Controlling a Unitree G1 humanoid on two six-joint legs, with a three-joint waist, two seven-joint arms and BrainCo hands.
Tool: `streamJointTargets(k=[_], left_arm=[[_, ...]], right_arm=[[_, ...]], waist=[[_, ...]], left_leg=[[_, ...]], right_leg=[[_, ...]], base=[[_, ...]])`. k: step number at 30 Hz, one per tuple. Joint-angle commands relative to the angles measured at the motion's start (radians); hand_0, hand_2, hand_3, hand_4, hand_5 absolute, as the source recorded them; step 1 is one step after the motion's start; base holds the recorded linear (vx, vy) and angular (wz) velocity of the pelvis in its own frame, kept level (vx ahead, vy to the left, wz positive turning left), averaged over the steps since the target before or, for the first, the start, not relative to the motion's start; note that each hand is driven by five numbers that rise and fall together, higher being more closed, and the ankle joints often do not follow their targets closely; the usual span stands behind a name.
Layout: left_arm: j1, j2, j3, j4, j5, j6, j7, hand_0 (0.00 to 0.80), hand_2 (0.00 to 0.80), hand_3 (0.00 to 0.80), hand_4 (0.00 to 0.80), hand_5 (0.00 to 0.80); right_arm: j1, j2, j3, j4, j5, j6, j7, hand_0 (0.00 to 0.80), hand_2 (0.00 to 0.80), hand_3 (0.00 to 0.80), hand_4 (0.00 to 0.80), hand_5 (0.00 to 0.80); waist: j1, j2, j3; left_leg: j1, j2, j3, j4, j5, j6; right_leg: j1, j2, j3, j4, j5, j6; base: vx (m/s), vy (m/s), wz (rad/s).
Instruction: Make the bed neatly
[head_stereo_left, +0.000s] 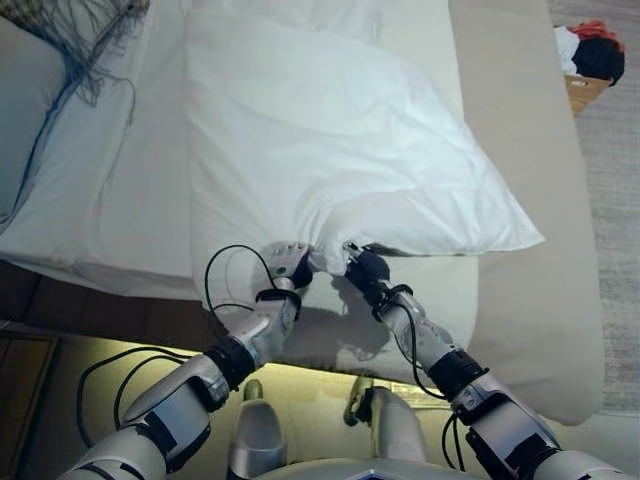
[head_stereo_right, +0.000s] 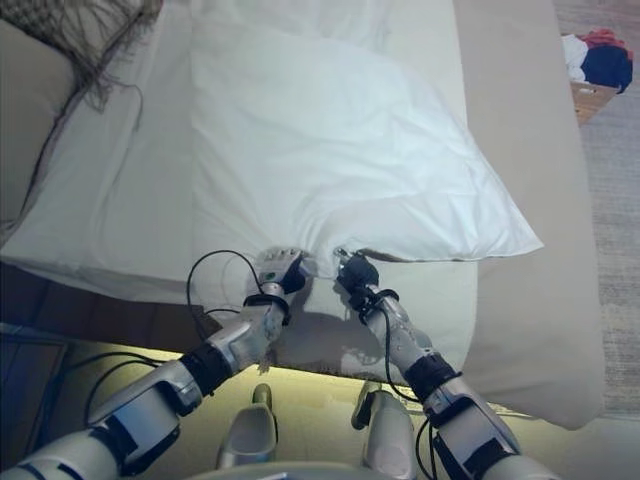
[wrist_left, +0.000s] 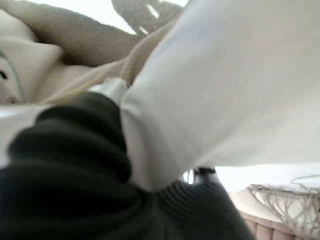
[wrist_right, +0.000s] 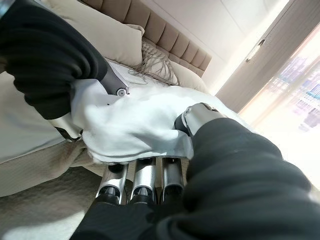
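A large white duvet (head_stereo_left: 330, 140) lies on the bed, with one corner pointing right. My left hand (head_stereo_left: 288, 265) and my right hand (head_stereo_left: 365, 268) are side by side at the middle of its near edge, and both are shut on the fabric. In the right wrist view my right hand's fingers (wrist_right: 144, 180) curl round a bunched fold of the duvet (wrist_right: 135, 122), and my left hand (wrist_right: 50, 55) grips the same fold just beside it. In the left wrist view the duvet cloth (wrist_left: 225, 90) drapes over my left hand (wrist_left: 75, 165).
A white sheet (head_stereo_left: 120, 200) covers the bed's left part and a beige cover (head_stereo_left: 530, 320) its right side. A fringed throw (head_stereo_left: 80, 30) and a pillow (head_stereo_left: 25, 100) lie far left. A basket of clothes (head_stereo_left: 590, 60) stands on the floor, far right. The padded headboard (wrist_right: 165, 30) shows behind.
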Motion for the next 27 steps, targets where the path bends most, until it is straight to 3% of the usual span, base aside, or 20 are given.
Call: streamJointTargets(k=[1, 4, 11, 21, 27], left_arm=[[0.006, -0.023, 0.029, -0.023, -0.034, -0.080, 0.025, 0.800, 0.800, 0.800, 0.800, 0.800], [0.058, -0.002, 0.067, -0.024, -0.064, -0.109, 0.035, 0.800, 0.800, 0.800, 0.800, 0.800], [0.213, 0.076, 0.242, -0.041, -0.123, -0.211, 0.026, 0.800, 0.800, 0.800, 0.800, 0.800], [0.391, 0.142, 0.481, -0.034, -0.171, -0.316, 0.066, 0.800, 0.800, 0.800, 0.800, 0.800], [0.415, 0.169, 0.559, -0.043, -0.189, -0.350, 0.071, 0.800, 0.800, 0.800, 0.800, 0.800]], right_arm=[[-0.057, 0.053, 0.004, -0.127, -0.029, -0.020, 0.011, 0.000, 0.000, 0.000, 0.000, 0.000], [0.013, 0.051, -0.003, -0.124, -0.036, -0.011, 0.011, 0.000, 0.000, 0.000, 0.000, 0.000], [0.266, 0.009, -0.042, -0.209, -0.132, 0.030, 0.118, 0.000, 0.000, 0.000, 0.000, 0.000], [0.476, -0.034, -0.181, -0.235, -0.228, 0.175, 0.181, 0.000, 0.000, 0.000, 0.000, 0.000], [0.550, -0.046, -0.253, -0.208, -0.179, 0.224, 0.242, 0.000, 0.000, 0.000, 0.000, 0.000]], waist=[[-0.012, -0.051, 0.002], [-0.011, -0.050, -0.025], [-0.031, -0.024, -0.101], [-0.083, -0.009, -0.164], [-0.103, -0.001, -0.191]], left_leg=[[-0.084, -0.012, -0.004, -0.012, 0.022, -0.026], [-0.035, -0.014, 0.000, -0.026, 0.018, -0.023], [0.080, -0.031, 0.026, -0.080, 0.026, -0.018], [0.181, -0.039, 0.058, -0.146, 0.027, -0.009], [0.198, -0.046, 0.058, -0.172, 0.031, -0.009]], right_leg=[[0.206, -0.067, -0.040, -0.434, 0.340, 0.183], [0.253, -0.064, -0.036, -0.441, 0.332, 0.183], [0.341, -0.072, -0.020, -0.457, 0.319, 0.185], [0.401, -0.066, 0.012, -0.466, 0.296, 0.179], [0.406, -0.059, 0.022, -0.469, 0.289, 0.177]], base=[[0.106, 0.016, 0.04], [0.151, 0.030, 0.02], [0.165, 0.101, -0.03], [0.065, 0.062, -0.05], [0.014, 0.017, 0.01]])
